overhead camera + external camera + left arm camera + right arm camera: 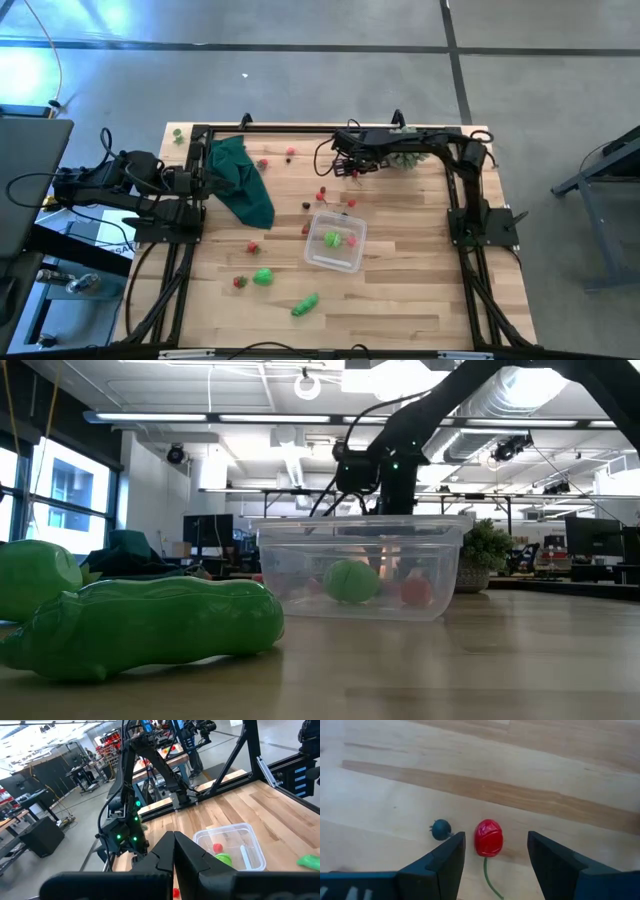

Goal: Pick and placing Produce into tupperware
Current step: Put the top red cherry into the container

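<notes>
Right gripper [495, 852] open — straddling red cherry [488, 838].

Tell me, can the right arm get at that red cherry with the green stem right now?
Probably yes: the right gripper is open with the red cherry between its fingers, nothing blocking it.

red cherry [488, 838] (green stem), dark blue berry [440, 829], pale striped wood table [530, 765].

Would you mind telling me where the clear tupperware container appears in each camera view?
High view: tupperware at table centre, below the right gripper.
Low view: centre, standing on the table.
Left wrist view: lower right.
Right wrist view: not in it.
Shared landmark: the green piece inside it.
</notes>
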Tool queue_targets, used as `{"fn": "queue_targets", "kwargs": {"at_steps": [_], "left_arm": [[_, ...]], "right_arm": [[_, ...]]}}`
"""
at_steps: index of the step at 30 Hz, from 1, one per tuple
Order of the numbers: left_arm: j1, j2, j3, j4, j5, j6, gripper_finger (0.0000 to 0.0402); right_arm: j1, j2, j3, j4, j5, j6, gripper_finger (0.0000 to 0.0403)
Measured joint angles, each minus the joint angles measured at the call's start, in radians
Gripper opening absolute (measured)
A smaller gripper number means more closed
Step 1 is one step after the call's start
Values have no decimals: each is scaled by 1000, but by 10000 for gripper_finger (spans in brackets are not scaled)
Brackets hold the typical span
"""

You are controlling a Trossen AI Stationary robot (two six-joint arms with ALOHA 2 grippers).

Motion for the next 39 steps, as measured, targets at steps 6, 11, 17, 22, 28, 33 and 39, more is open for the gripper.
{"fn": "queue_targets", "kwargs": {"at_steps": [6, 11, 17, 22, 28, 33, 39], "left_arm": [[0, 0, 0, 0, 0, 0, 1], [0, 0, 0, 0, 0, 0, 1], [0, 0, 0, 0, 0, 0, 1], [0, 0, 0, 0, 0, 0, 1], [0, 0, 0, 0, 0, 0, 1], [0, 0, 0, 0, 0, 0, 1], [0, 0, 0, 0, 0, 0, 1]], "right_arm": [[1, 8, 0, 21, 10, 3, 206], [2, 8, 0, 24, -1, 3, 206], [3, 8, 0, 23, -3, 0, 206], [3, 8, 0, 21, -23, 0, 206], [3, 15, 0, 26, -22, 3, 206], [4, 29, 0, 31, -31, 3, 206], [4, 30, 0, 31, -36, 3, 191]]}}
